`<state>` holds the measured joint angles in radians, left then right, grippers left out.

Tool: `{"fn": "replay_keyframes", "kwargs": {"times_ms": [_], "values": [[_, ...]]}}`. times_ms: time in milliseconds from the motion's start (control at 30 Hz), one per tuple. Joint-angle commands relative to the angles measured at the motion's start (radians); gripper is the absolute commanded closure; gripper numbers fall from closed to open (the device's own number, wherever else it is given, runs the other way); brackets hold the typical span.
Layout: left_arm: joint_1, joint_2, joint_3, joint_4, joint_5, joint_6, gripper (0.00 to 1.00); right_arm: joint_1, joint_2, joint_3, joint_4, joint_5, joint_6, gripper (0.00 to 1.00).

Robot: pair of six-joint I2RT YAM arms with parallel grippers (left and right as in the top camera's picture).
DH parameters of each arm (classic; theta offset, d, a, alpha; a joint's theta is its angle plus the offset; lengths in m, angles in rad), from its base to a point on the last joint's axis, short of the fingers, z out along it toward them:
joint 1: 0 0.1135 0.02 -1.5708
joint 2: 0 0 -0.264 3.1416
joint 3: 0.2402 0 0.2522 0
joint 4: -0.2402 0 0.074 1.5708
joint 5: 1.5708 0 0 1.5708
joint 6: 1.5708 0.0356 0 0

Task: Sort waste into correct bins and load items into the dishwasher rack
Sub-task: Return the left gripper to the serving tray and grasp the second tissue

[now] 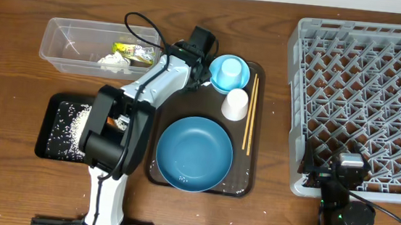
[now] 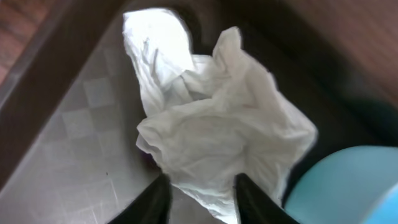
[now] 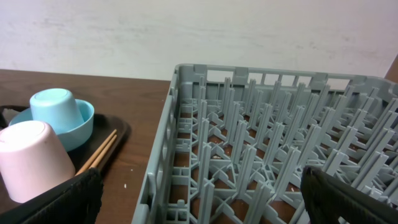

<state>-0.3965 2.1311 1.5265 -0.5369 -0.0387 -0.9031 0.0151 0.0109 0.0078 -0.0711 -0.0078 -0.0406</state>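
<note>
The left fingers (image 2: 155,202) pointed down into the back corner of the dark brown serving tray (image 2: 68,130). They stood a little apart on either side of the lower edge of a crumpled white tissue (image 2: 217,137), and I couldn't tell whether they had truly pinched it. The tissue lay on the tray floor, just beside the light-blue bowl (image 2: 348,186). The left arm (image 1: 152,86) stretched from the near edge of the desk (image 1: 4,110), past the black tray (image 1: 46,143) of rice grains (image 1: 76,123). The right fingers (image 3: 68,199) gaped wide and empty, held up by the near corner of the grey dishwasher rack (image 3: 261,124). The right arm (image 1: 345,205) was tucked close at the desk's near edge.
</note>
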Motion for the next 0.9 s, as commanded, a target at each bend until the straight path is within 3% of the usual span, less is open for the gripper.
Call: {"fn": "replay_keyframes", "kwargs": {"times_ms": [0, 167, 633, 667, 700, 733, 867], "values": [[0.0, 0.019, 0.001, 0.0, -0.026, 0.0, 0.74, -0.008, -0.003, -0.002, -0.003, -0.004, 0.002, 0.01], [0.0, 0.008, 0.001, -0.008, -0.025, 0.013, 0.94, -0.007, -0.003, -0.002, -0.003, -0.004, 0.002, 0.01], [0.0, -0.208, 0.003, -0.081, -0.026, 0.018, 0.94, -0.008, -0.003, -0.002, -0.003, -0.004, 0.002, 0.01], [0.0, -0.214, 0.003, -0.078, -0.026, 0.018, 0.86, -0.008, -0.003, -0.002, -0.003, -0.004, 0.002, 0.01], [0.0, -0.214, 0.003, -0.075, -0.026, 0.018, 0.69, -0.008, -0.003, -0.002, -0.003, -0.004, 0.002, 0.01], [0.0, -0.211, 0.003, -0.074, -0.026, 0.017, 0.6, -0.008, -0.003, -0.002, -0.003, -0.004, 0.002, 0.01], [0.0, -0.165, 0.003, -0.069, -0.026, 0.006, 0.53, -0.008, -0.003, -0.002, -0.003, -0.004, 0.002, 0.01]]}}
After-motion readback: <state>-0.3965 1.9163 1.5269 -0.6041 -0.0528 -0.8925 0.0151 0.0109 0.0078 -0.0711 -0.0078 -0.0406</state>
